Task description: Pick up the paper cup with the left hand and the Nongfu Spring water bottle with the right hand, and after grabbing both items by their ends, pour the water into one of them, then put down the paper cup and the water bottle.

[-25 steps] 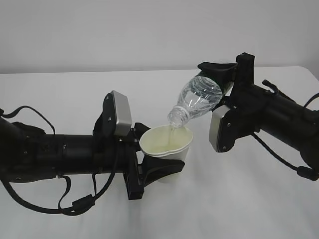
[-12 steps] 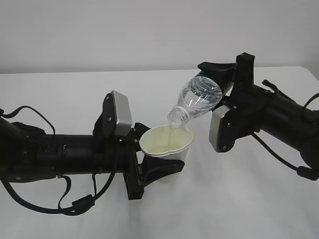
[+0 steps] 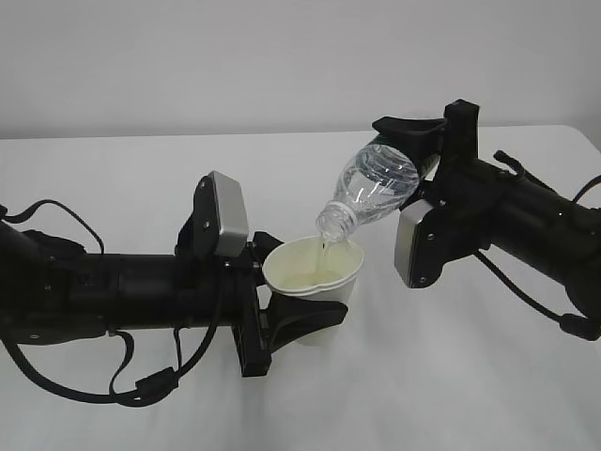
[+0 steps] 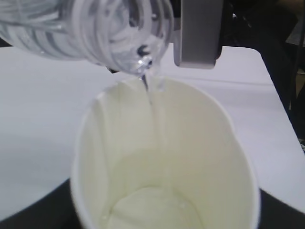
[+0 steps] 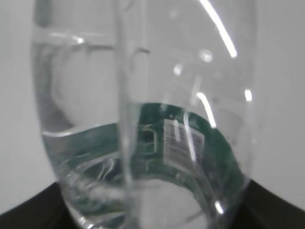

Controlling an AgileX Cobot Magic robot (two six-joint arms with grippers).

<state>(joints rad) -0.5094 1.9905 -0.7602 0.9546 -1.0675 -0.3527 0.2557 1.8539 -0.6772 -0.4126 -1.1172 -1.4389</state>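
Now, pouring: the water runs in a thin stream from the bottle mouth down into the cup.
Cup: the paper cup sits upright above the table, just under the bottle mouth. Its inside is pale yellow, with a little water at the bottom.
Left gripper: the left gripper has its jaws partly apart, closed round the cup below its rim and holding it.
Bottle: the Nongfu Spring water bottle is tipped over, neck down and to the left, its mouth right at the far rim of the cup.
Right gripper: the right gripper has its jaws partly apart, holding the bottle by its bottom end.
Water left: the right wrist view shows some water inside the bottle.
Spill risk: the stream lands close to the far rim, so a small wobble of either arm could send water onto the table.
Squash risk: the cup is soft paper, so a harder squeeze could bend it and slop water out.
Overfill risk: pouring too long could fill the cup over the top.
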